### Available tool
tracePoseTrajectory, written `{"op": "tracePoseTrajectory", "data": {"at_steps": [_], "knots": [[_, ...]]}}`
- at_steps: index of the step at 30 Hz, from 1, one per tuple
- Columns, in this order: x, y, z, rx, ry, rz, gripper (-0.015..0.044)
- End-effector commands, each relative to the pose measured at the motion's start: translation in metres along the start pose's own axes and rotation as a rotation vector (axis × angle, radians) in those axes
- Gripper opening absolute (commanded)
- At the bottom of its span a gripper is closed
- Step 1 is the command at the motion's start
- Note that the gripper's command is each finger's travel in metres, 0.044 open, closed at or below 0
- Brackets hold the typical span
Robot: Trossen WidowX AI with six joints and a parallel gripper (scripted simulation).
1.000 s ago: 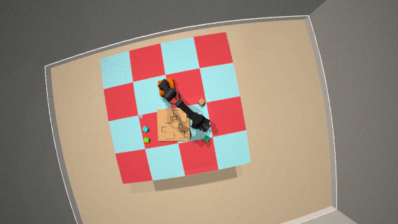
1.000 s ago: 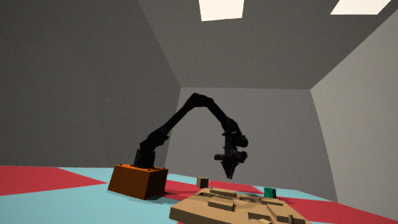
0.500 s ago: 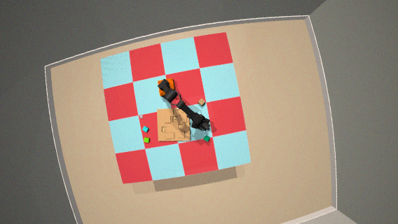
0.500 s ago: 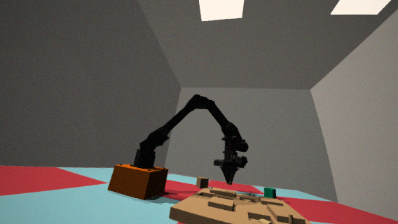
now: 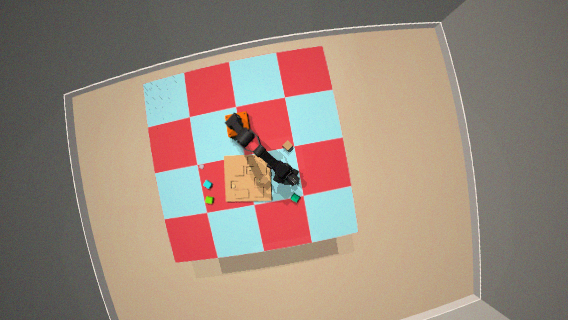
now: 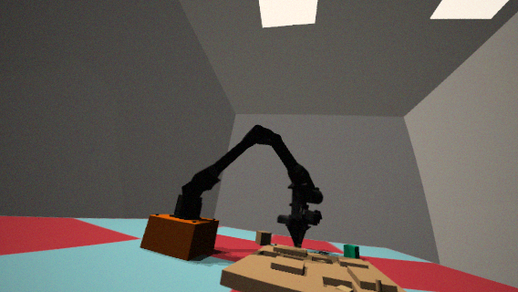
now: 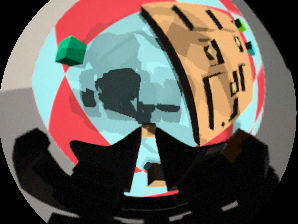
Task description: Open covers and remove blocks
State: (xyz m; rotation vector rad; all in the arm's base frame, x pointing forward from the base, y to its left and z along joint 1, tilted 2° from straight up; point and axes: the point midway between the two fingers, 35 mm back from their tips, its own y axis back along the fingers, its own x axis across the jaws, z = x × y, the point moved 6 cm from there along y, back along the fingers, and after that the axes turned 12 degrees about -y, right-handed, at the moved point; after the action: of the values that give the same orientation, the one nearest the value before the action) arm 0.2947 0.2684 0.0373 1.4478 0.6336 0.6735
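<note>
The tan puzzle board (image 5: 235, 166) (image 6: 243, 277) (image 7: 192, 45) has several raised covers and dark slots; the arm hides part of it in the top view. My gripper (image 5: 294, 180) (image 6: 298, 245) (image 7: 148, 129) is shut on a small tan block (image 7: 148, 130), low over the table on the board's right side. Another tan block (image 5: 287, 146) (image 6: 263, 237) rests on the table, clear of the board. A teal-green block (image 5: 295, 198) (image 6: 351, 251) (image 7: 70, 51) rests near the hand. A cyan block (image 5: 207, 184) (image 7: 250, 48) and a lime block (image 5: 209, 200) (image 7: 241, 25) lie left of the board.
The orange arm base (image 5: 243, 120) (image 6: 175, 238) stands behind the board. A tiny pale object (image 5: 201, 166) lies left of the board near its back corner. The table (image 5: 327, 212) has red and light-blue squares.
</note>
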Motion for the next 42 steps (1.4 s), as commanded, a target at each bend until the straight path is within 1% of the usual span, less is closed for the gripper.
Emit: {"op": "tracePoseTrajectory", "data": {"at_steps": [1,7,13,26,27,42], "knots": [[-0.004,-0.010,-0.001,0.004,0.001,-0.013,0.0080],[-0.005,-0.018,-0.001,0.004,0.001,-0.013,0.0080],[-0.005,-0.018,-0.001,0.004,0.001,-0.013,0.0080],[-0.003,-0.015,0.000,0.001,-0.001,-0.007,0.0421],[-0.003,-0.014,0.000,0.001,-0.001,-0.007,0.0440],[-0.001,0.033,0.000,0.003,0.001,-0.011,0.0440]]}}
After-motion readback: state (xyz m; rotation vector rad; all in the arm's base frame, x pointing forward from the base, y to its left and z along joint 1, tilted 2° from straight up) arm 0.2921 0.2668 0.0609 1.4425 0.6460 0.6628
